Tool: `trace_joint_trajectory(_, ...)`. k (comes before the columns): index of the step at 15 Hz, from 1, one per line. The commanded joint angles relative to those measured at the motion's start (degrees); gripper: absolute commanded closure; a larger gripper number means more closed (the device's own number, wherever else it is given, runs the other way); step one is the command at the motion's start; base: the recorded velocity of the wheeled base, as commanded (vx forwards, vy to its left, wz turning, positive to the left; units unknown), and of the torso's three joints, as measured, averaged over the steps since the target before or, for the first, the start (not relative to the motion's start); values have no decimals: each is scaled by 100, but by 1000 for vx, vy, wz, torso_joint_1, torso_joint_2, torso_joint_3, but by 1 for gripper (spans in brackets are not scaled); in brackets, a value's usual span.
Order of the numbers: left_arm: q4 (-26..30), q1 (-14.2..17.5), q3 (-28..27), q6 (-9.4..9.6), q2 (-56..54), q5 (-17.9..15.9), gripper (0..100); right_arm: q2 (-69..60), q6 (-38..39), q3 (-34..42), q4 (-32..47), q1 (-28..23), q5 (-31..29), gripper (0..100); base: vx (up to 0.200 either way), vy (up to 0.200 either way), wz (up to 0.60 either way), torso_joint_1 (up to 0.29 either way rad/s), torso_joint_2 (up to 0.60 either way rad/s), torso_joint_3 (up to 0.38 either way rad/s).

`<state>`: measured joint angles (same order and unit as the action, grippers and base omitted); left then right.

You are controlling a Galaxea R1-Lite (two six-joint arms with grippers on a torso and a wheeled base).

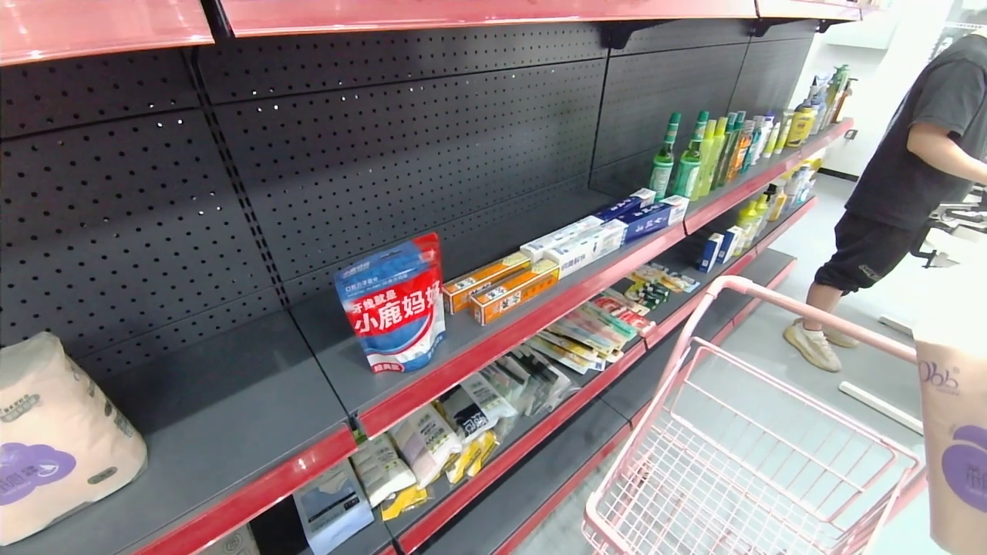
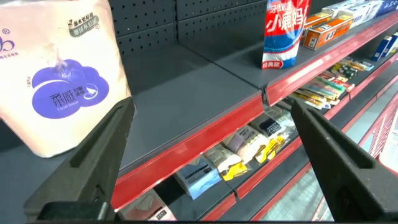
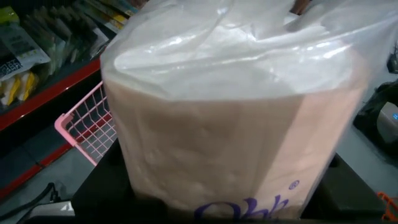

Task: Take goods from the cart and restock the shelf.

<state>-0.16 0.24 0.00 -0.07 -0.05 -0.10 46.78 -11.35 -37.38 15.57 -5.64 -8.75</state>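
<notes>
Right gripper [image 3: 230, 205] tight on tissue pack [image 3: 236, 137], aloft beside cart [image 1: 810, 314]; left gripper [image 2: 211, 106] splayed.

Wide open lane on the grey shelf board [image 1: 254, 401], bare from the tissue pack [image 1: 54, 439] at lower left across to the pouch [image 1: 393, 304] at centre, while right of that boxes [image 1: 501, 289] line the board, the red shelf above [image 1: 463, 11] caps the headroom, and a second tissue pack [image 1: 952, 432] fills the right edge by the pink cart [image 1: 802, 310].

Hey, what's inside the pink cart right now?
Only bare wire mesh shows inside the pink cart; its right edge is covered by the tissue pack, so anything there is hidden.
</notes>
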Motion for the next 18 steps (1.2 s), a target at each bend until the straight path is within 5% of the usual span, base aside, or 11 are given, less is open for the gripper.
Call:
trace_joint_trajectory(1,-2,2,0,-1,5,1,0,77,-8,-15,-10,2,-4,100,0,0,0,0,0,0)
trace_joint_trajectory(18,-2,2,0,-1,5,1,0,-63,-52,178,-36,11,-4,100,0,0,600,4,0,2)
